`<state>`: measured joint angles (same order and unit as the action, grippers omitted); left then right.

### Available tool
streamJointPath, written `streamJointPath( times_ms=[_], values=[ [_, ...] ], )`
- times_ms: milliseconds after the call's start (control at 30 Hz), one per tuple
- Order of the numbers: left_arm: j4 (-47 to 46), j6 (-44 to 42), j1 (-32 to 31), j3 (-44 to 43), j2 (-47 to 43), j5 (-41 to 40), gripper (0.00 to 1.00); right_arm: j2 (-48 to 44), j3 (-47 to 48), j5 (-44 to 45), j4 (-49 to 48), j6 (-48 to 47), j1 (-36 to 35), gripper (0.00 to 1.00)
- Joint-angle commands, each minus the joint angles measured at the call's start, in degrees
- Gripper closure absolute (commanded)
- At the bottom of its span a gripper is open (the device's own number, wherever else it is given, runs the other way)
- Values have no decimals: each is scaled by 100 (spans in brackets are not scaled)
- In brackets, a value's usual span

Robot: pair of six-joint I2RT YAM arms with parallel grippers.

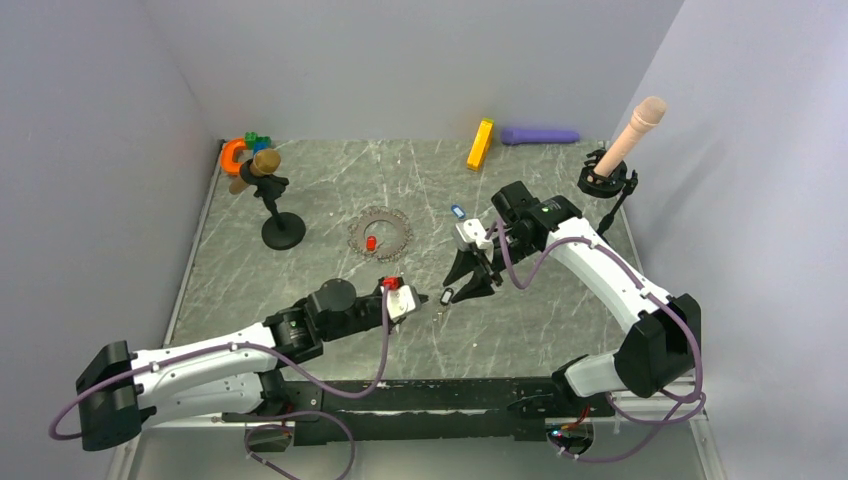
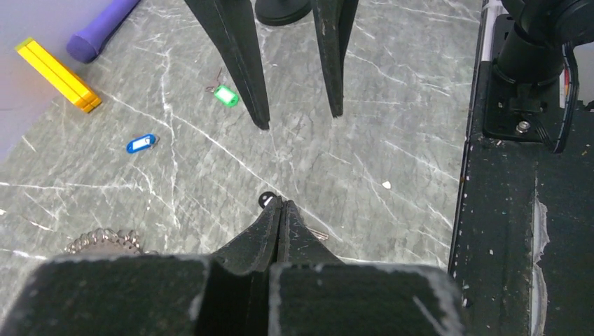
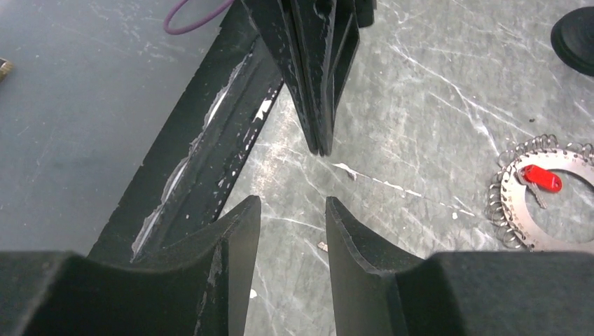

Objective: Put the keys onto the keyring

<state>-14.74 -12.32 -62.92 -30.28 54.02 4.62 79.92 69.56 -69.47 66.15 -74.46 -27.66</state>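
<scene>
Lying on veined grey tabletop (image 1: 300,290), toothed chain keyring (image 1: 398,232) is seen; L gripper (image 2: 280,203) is pinched closed, R gripper (image 3: 291,201) held part-open, empty.

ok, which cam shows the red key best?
Right wrist: the red key lies large and sharp inside the keyring. Top external shows it as a tiny red speck. Left wrist misses it, catching only the keyring's edge.

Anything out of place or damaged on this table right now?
Nothing spilled. The red key lies inside the keyring, whether threaded is unclear; the blue key and green key lie loose, well apart. The black base rail looks scraped along its edge, with white patches.
</scene>
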Motion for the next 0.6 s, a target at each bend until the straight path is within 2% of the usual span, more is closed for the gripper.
streamJointPath(
  times_ms=[0,100,200,300,467,567],
  values=[
    [-141,257,-29,351,-239,-216,100,40,-154,54,-378,50,154,56],
    [-411,708,-24,626,-136,-424,94,113,-433,347,-996,498,398,55],
    [-774,1364,-11,856,-4,-602,80,247,-692,874,-1870,1374,525,57],
    [-1047,1817,-10,1019,60,-806,68,469,-754,1148,-2339,2372,525,58],
    [-1345,2211,-2,1476,-226,-1345,48,797,-1120,1980,-3165,4113,364,60],
    [-1662,2336,14,1907,-610,-1693,31,823,-1413,2532,-3727,5007,186,59]
  ],
)
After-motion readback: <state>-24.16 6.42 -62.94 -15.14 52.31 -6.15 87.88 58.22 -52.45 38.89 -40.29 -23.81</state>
